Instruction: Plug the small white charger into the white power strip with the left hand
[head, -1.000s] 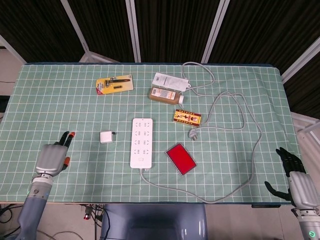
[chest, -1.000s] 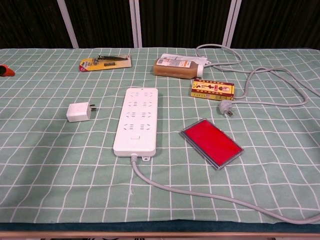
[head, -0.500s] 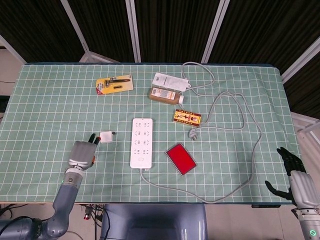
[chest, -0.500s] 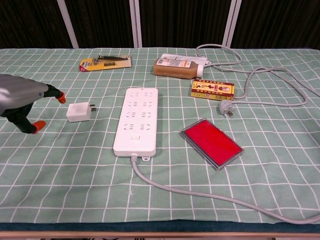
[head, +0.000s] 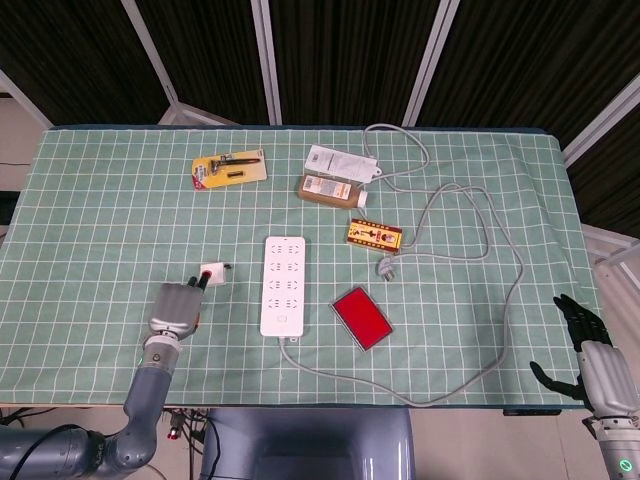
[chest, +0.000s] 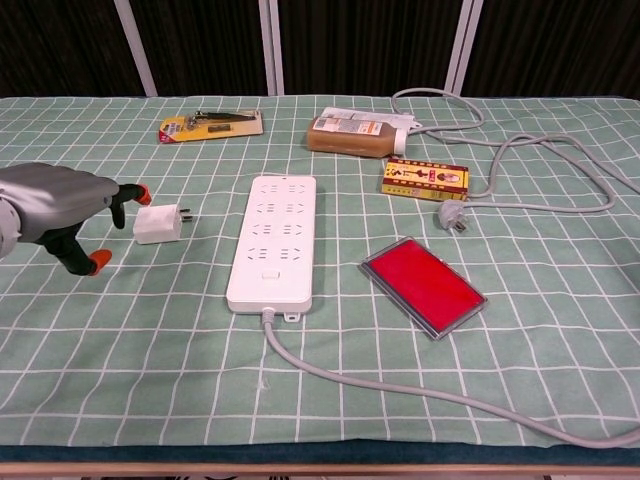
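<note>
The small white charger (chest: 158, 225) lies on the green checked cloth, prongs pointing right toward the white power strip (chest: 274, 238). From above, the charger (head: 213, 273) is just left of the strip (head: 284, 285). My left hand (chest: 60, 210) hovers immediately left of the charger, fingers spread with orange tips apart, holding nothing; a fingertip is close to the charger's left edge. Seen from the head, the left hand (head: 176, 308) is below-left of the charger. My right hand (head: 590, 352) hangs off the table's right front corner, fingers loosely apart and empty.
A red-topped flat box (chest: 423, 285) lies right of the strip. The strip's grey cord (head: 500, 300) loops across the right side to a loose plug (chest: 452, 217). A brown bottle (chest: 350, 135), a yellow box (chest: 425, 178) and a carded tool (chest: 211, 124) sit further back.
My left hand has travelled right across the cloth from the table's left edge to just beside the charger. The charger, the strip and the right hand have stayed put.
</note>
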